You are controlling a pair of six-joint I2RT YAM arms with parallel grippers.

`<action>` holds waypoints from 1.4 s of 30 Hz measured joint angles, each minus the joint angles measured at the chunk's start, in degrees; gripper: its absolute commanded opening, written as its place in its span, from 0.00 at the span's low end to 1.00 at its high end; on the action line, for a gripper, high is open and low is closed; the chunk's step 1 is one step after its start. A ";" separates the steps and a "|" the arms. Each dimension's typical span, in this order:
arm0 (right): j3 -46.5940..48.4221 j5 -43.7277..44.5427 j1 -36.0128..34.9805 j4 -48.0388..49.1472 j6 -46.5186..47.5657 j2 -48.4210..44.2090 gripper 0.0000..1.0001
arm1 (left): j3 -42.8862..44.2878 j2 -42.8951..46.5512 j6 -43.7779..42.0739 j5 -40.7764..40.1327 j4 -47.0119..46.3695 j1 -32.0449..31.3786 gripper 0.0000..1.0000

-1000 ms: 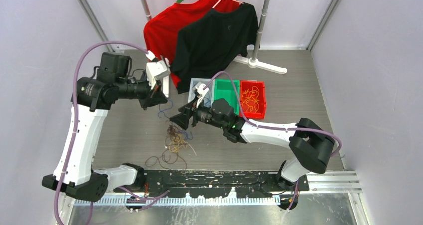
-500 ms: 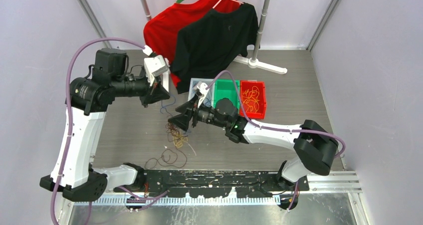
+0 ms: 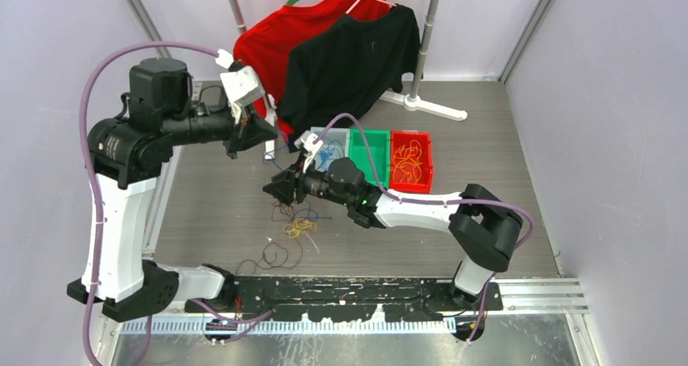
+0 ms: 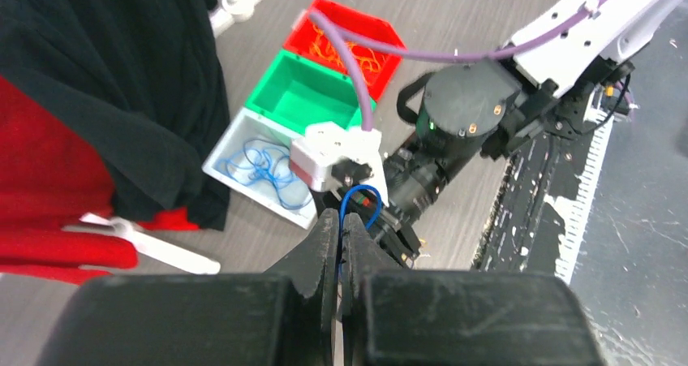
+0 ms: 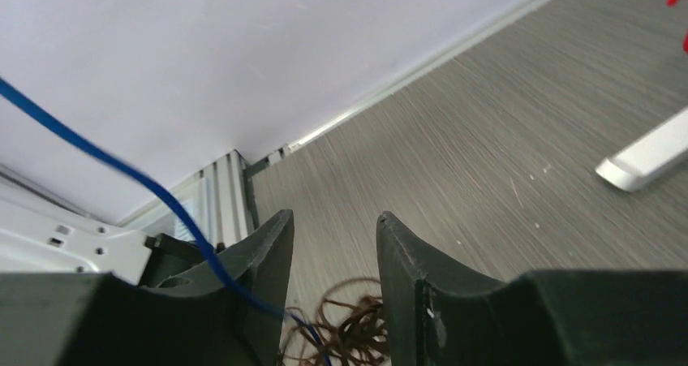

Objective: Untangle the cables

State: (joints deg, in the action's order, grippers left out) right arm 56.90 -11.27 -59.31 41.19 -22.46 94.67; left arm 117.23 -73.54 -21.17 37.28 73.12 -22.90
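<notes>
My left gripper (image 4: 338, 224) is shut on a thin blue cable (image 4: 361, 200) and holds it up off the table, over toward the back left (image 3: 264, 135). From there the blue cable (image 3: 280, 171) drops to the tangled cables (image 3: 296, 220), a knot of brown and yellow-orange strands on the table. A dark brown loop (image 3: 272, 256) lies nearer the front. My right gripper (image 3: 272, 189) hovers well above the knot, open (image 5: 328, 228). The blue cable (image 5: 162, 195) crosses in front of its left finger (image 5: 272, 252) and runs down into the gap. Brown strands (image 5: 357, 325) show below the gap.
Three bins stand side by side behind the right arm: a white bin (image 3: 318, 132) with blue cables, a green bin (image 3: 369, 151), and a red bin (image 3: 411, 161) with orange cables. A red shirt (image 3: 264, 49) and a black shirt (image 3: 349, 58) hang on a rack at the back.
The left arm has risen with the blue cable. The right gripper has moved left over the knot and its jaws have narrowed.
</notes>
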 measured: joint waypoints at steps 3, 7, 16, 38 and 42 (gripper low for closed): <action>-1.27 1.68 0.00 0.59 -0.44 1.51 0.46 | 4.87 -1.88 0.13 -0.07 -0.04 -0.04 0.00; -3.17 3.87 0.00 2.14 -1.49 4.26 0.42 | 11.85 -4.61 0.20 -0.79 -0.20 -0.13 0.00; -5.62 7.32 0.00 2.56 -2.93 10.47 0.49 | 15.32 -2.91 -5.25 -13.92 -13.57 -0.28 0.00; -9.14 12.28 -1.38 5.92 -7.96 14.91 0.56 | 6.23 1.38 -7.85 -31.28 -62.07 -0.28 0.00; -9.86 12.31 -1.51 6.45 -8.61 15.32 0.56 | 11.43 -0.22 -8.26 -31.76 -68.50 -0.31 0.00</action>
State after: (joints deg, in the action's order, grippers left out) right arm 47.05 1.04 -60.82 47.64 -31.07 110.00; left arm 128.66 -73.76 -29.43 5.52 4.62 -23.20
